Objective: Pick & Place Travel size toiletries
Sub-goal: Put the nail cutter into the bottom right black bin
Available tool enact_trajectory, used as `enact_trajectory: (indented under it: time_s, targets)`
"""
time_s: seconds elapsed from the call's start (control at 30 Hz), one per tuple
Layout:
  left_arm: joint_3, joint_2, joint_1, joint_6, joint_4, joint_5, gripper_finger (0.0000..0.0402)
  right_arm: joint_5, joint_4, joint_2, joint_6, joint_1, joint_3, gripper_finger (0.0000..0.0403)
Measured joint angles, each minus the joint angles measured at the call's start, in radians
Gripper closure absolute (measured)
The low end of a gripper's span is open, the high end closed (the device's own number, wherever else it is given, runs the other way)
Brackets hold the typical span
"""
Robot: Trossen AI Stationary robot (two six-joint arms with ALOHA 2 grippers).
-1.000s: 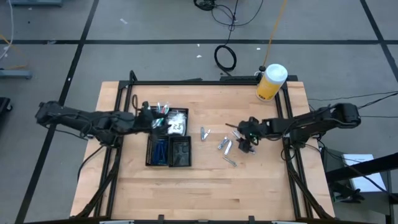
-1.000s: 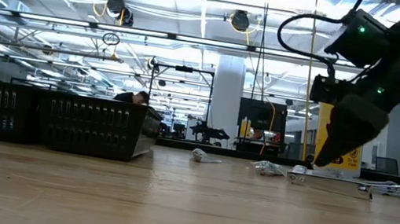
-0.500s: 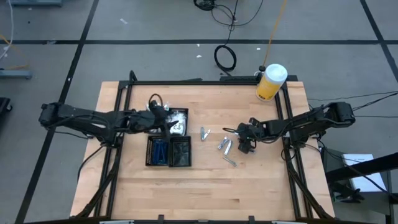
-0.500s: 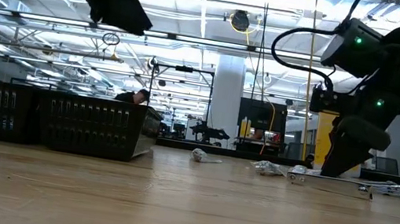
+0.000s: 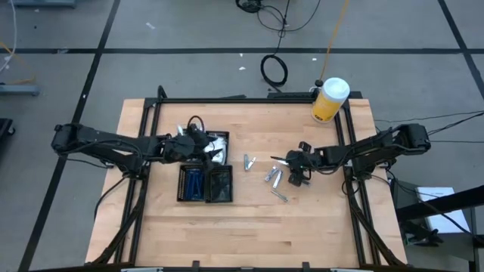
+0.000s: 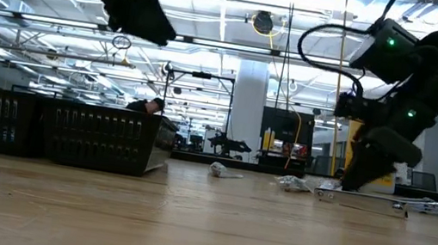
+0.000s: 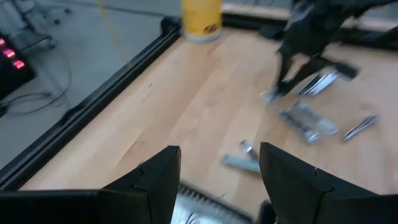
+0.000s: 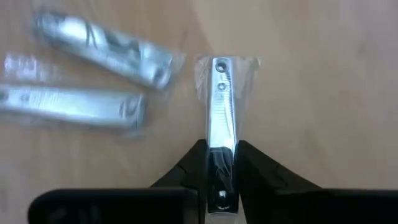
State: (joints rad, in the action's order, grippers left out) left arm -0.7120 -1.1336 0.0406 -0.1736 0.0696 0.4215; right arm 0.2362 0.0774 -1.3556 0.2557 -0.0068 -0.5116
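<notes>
The toiletries are partly in the black tray [image 5: 219, 185]: blue pieces [image 5: 194, 183] in a near compartment, white-clear packets [image 5: 218, 142] in a far one. Several silvery pieces in clear packets lie flat on the wood [image 5: 272, 176], [image 5: 248, 161], [image 5: 280, 196]. My left gripper [image 5: 200, 143] hovers open and empty above the tray's far compartments, as its wrist view [image 7: 221, 186] shows. My right gripper [image 5: 293, 163] is down at the table by the silvery group, shut on one silvery piece [image 8: 221, 93]. Two more pieces [image 8: 99, 43], [image 8: 68, 106] lie beside it. My right gripper pinches the silvery piece between its two fingers [image 8: 247, 169] at the end nearest the wrist [image 8: 221, 155]. The fingers lie along it, slanting down from the table's right. The piece is held just off the wood, its free end [image 8: 221, 65] pointing away from the gripper.
A big yellow jar with a white lid [image 5: 329, 100] stands at the table's far right corner. A black frame rail [image 5: 249, 99] runs along the far edge. Bare wood [image 5: 249, 227] fills the near half of the table. A person shows far off in the room [image 6: 152, 106].
My left gripper has moved toward the table's right and come down somewhat, from the tray's far left part to its far right part. My right gripper has shifted slightly toward the table's left, closer to the silvery pieces, and turned a little while staying low.
</notes>
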Motion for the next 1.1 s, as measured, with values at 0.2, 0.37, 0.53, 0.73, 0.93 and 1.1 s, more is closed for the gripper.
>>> enact_trajectory:
  time_s: [0.2, 0.37, 0.53, 0.73, 0.93, 1.1]
  targets:
    - [0.000, -0.036, -0.001, 0.036, -0.135, -0.109, 0.0188, -0.004, -0.372, 0.036, -0.171, -0.006, -0.003, 0.0355]
    - [0.001, -0.112, 0.001, 0.117, -0.297, -0.143, 0.0188, -0.037, -0.707, 0.038, -0.301, -0.007, -0.003, 0.0355]
    - [0.000, -0.243, 0.001, 0.172, -0.580, -0.214, 0.0188, -0.237, -0.946, 0.038, -0.352, -0.007, -0.004, 0.0355]
    - [0.000, -0.417, 0.000, 0.250, -0.883, -0.419, 0.0188, -0.304, -1.003, 0.038, -0.375, 0.015, -0.004, 0.0355]
    - [-0.021, -0.535, -0.002, 0.267, -1.146, -0.447, 0.0188, -0.319, -1.001, 0.038, -0.377, 0.021, -0.004, 0.0354]
    - [-0.087, -0.582, -0.003, 0.267, -1.115, -0.447, 0.0188, -0.319, -1.000, 0.039, -0.377, 0.021, -0.004, 0.0354]
